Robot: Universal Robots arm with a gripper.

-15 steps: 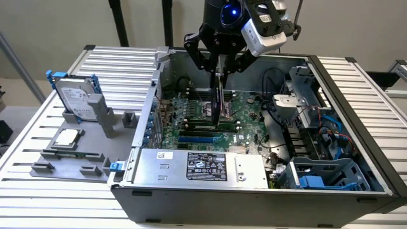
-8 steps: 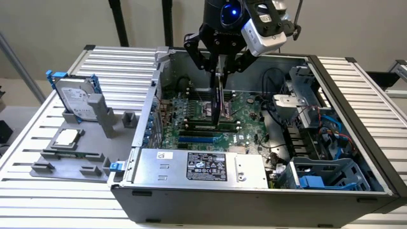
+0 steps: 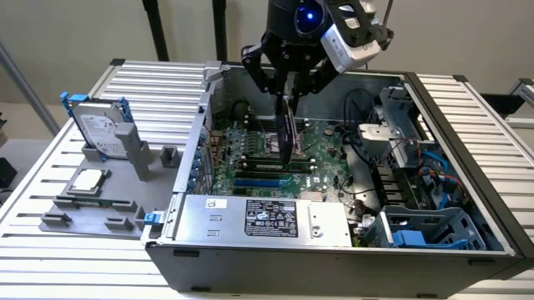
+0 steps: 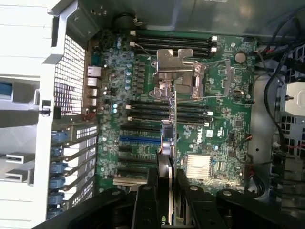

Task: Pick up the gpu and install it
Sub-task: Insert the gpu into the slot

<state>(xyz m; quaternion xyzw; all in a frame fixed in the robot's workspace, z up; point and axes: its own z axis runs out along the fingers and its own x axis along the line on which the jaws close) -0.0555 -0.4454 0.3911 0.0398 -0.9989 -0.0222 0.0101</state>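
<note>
Your claw (image 3: pixel 289 94) is clenched on the gpu (image 3: pixel 292 134), pinching its upper edge so the card hangs upright and edge-on inside the open computer case (image 3: pixel 467 119). On the exterior view's clock, the card sits just toward 12 o'clock from the centre, over the green motherboard (image 3: pixel 321 156). Its lower edge is close to the long black slots, and you cannot tell from here whether it touches them.

From the wrist, you see the gpu (image 4: pixel 167 143) as a thin strip running out from between the black fingers (image 4: pixel 147 195) across the motherboard (image 4: pixel 224 124), toward the metal socket bracket (image 4: pixel 174 64).

The power supply (image 3: pixel 262 219) lies at 6 o'clock inside the case. Outside it, at 9 o'clock on the worktop (image 3: pixel 42 256), a grey fixture (image 3: pixel 62 219) carries a silver hard drive (image 3: pixel 99 128) in a blue frame, standing on end. A small square CPU chip (image 3: pixel 87 181) lies flat just toward 6 o'clock from it
</note>
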